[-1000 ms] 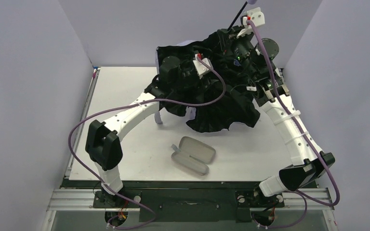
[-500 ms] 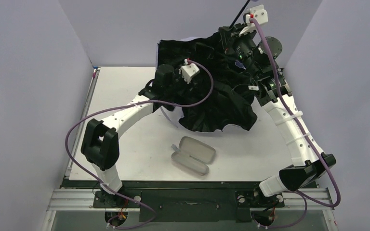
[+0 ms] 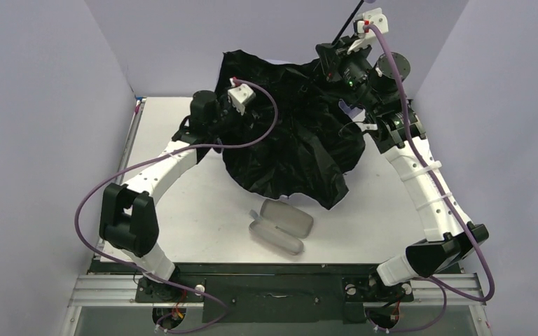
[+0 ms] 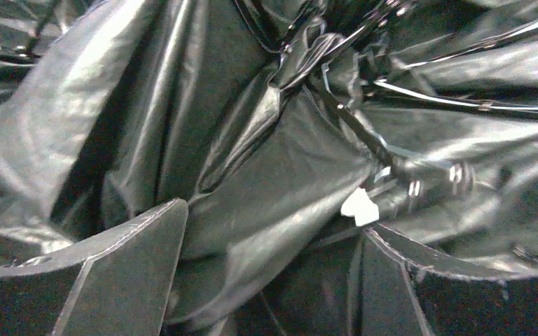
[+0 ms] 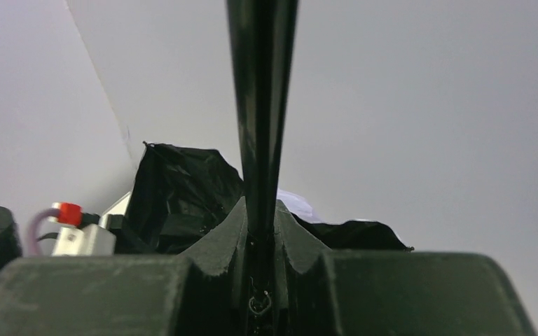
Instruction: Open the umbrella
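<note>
The umbrella [image 3: 287,143] hangs half spread over the back of the table, its black lining toward the camera and a sliver of lavender at the top edge. Its thin black shaft [image 3: 345,24] slants up to the back right. My right gripper [image 3: 333,61] is shut on the shaft [image 5: 260,126], its fingers [image 5: 225,241] pressed on both sides. My left gripper [image 4: 273,224] is open and pushed into the shiny black lining [image 4: 252,161], with fabric and a metal rib joint [image 4: 420,185] between its wide-apart fingers [image 4: 129,269]. In the top view its tips are lost against the black fabric.
An oval pinkish-grey clamshell case [image 3: 281,225] lies open on the white table [image 3: 182,210] just in front of the canopy's lower edge. Lilac walls [image 3: 42,140] enclose the left, back and right. Purple cables loop over both arms.
My left arm has swung left and the canopy has spread wider and lower, down toward the case. My right gripper has kept its hold on the shaft, hardly moving.
</note>
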You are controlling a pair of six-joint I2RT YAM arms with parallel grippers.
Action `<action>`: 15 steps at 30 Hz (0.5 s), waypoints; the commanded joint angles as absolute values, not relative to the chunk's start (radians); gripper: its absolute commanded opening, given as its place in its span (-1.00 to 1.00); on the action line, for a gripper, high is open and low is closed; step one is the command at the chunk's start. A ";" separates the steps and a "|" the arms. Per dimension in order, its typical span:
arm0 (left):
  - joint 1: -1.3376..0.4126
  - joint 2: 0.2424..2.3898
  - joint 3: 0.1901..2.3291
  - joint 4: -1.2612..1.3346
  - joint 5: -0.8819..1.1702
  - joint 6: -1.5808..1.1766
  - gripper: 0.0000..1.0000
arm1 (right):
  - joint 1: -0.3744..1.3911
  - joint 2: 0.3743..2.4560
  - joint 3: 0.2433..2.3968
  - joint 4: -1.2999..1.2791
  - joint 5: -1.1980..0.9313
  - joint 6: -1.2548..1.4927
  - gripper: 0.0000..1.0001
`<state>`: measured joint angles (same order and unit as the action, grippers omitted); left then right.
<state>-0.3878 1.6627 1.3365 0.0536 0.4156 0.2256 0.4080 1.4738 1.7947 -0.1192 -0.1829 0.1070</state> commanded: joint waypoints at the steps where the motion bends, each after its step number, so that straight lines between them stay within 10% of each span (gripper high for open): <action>1: -0.387 1.576 1.404 0.246 0.605 0.083 0.49 | 0.401 1.407 1.805 0.056 -0.151 0.075 -1.00; 15: -0.589 1.756 1.777 0.210 0.480 0.205 0.13 | 0.462 1.397 1.748 0.069 -0.177 0.082 -1.00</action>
